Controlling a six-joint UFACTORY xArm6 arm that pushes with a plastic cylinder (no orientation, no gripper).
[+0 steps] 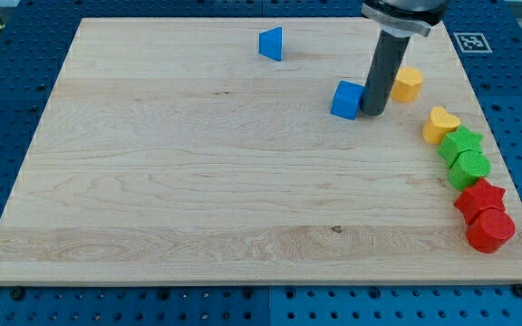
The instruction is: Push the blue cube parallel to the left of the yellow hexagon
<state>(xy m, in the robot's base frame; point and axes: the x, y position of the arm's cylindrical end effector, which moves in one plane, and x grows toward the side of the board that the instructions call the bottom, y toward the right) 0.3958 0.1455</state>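
The blue cube (pixel 345 100) sits on the wooden board at the upper right of the view. The yellow hexagon (pixel 409 83) lies to its right, slightly higher in the view. My tip (pixel 373 112) stands between them, touching the blue cube's right side and just left of the yellow hexagon. The rod comes down from the view's top and hides a little of the board behind it.
A blue triangular block (pixel 272 43) lies near the view's top. Down the board's right edge lie a yellow heart (pixel 439 124), a green star (pixel 461 142), a green cylinder (pixel 470 167), a red star (pixel 479 198) and a red cylinder (pixel 490 230). The board (pixel 198 181) rests on a blue pegboard.
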